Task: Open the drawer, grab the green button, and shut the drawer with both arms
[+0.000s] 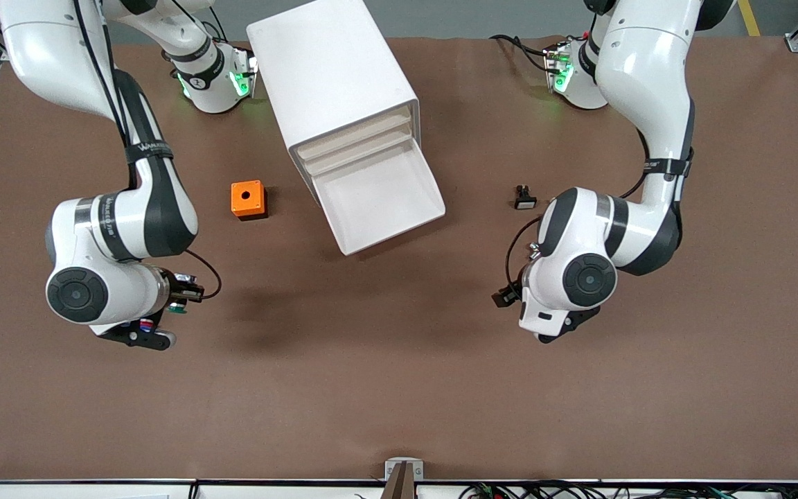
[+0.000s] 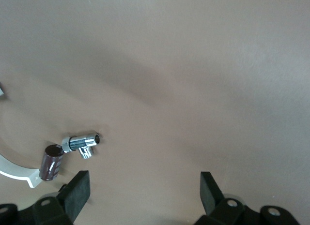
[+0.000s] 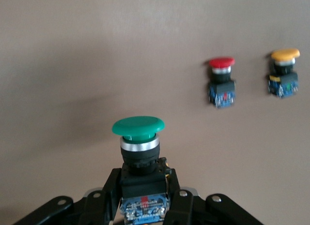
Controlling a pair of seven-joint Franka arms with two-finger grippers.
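**Green button gripped by the right arm, bottom drawer pulled out**

The button (image 3: 139,152) has a smooth, domed green cap on a bright metal collar, over a squarish black-and-blue body. The right gripper (image 3: 144,198) has its black fingers closed on that body, cap pointing outward, and it hangs over the surface toward the right arm's end of the table. In the front view only a speck of green (image 1: 177,309) shows at the gripper.

The surface (image 1: 399,388) is a matte brown sheet, even in tone and slightly wrinkled. The right wrist view shows two more buttons of the same build lying on it, close together: a red-capped button (image 3: 222,82) and a yellow-capped button (image 3: 284,72).

A glossy white plastic drawer cabinet (image 1: 333,83) sits angled between the arms' bases. It has three drawers; the bottom drawer (image 1: 379,197) is slid out and its shallow tray looks bare. Beside it, toward the right arm's end, rests one small orange box (image 1: 249,199) with a round hole in its top. Toward the left arm's end lies one small black part (image 1: 524,197) with a pale face.

The left gripper (image 2: 145,191) hangs well above bare surface, its two blunt black fingers (image 2: 77,191) spread wide with nothing between them.
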